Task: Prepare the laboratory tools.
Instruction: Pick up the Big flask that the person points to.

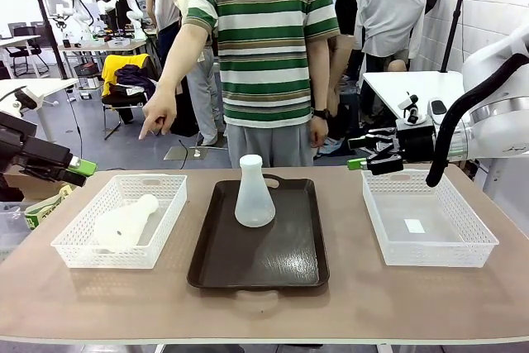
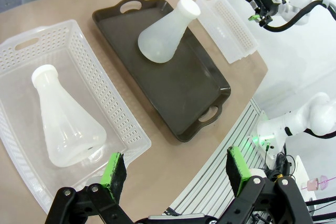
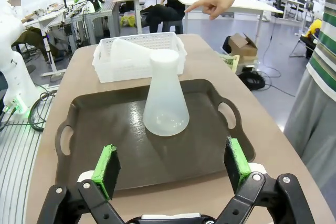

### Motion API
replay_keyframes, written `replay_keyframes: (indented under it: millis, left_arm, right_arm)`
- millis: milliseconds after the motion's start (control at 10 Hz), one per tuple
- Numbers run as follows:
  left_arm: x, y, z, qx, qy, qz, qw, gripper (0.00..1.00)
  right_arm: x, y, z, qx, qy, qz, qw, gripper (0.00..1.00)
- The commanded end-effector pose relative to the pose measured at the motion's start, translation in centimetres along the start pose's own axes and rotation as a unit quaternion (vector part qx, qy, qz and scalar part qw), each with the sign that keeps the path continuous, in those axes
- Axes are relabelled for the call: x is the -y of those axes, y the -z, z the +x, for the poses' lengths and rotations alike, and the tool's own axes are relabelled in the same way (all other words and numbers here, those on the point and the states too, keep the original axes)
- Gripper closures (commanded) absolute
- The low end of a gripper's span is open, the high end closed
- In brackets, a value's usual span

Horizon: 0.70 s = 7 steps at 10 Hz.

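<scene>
One frosted-white flask (image 1: 254,194) stands upright on the dark brown tray (image 1: 273,266) at the table's middle; it appears too in the right wrist view as flask (image 3: 166,97) and in the left wrist view as flask (image 2: 165,31). A second flask (image 1: 124,221) lies on its side in the left white mesh basket (image 1: 165,183), seen close as flask (image 2: 64,120). My left gripper (image 1: 78,169) hovers open beyond the table's left edge, above that basket. My right gripper (image 1: 364,161) is open behind the right basket. Both hold nothing. The person's hand (image 1: 157,115) points a finger down toward the left basket.
An empty white mesh basket (image 1: 430,221) sits at the right with a small white label inside. The person in a striped shirt (image 1: 264,39) stands at the far edge. Bare tabletop runs along the front edge.
</scene>
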State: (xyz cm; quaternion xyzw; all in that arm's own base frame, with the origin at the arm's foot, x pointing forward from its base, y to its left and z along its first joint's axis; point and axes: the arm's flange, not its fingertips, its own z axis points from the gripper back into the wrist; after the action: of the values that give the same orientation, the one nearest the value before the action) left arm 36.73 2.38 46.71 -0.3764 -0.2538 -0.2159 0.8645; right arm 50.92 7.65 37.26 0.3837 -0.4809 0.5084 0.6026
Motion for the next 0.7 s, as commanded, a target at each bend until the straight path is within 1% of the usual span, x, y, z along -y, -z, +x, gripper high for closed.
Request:
replay_keyframes:
  millis: [0, 600]
  left_arm:
    - [-0.24, 0.00, -0.07, 0.010, 0.008, -0.010, 1.000, 0.00]
    - [-0.24, 0.00, -0.07, 0.010, 0.008, -0.010, 1.000, 0.00]
  right_arm:
    - [-0.02, -0.12, 0.06, -0.006, 0.002, -0.001, 1.000, 0.00]
    - [-0.02, -0.12, 0.06, -0.006, 0.002, -0.001, 1.000, 0.00]
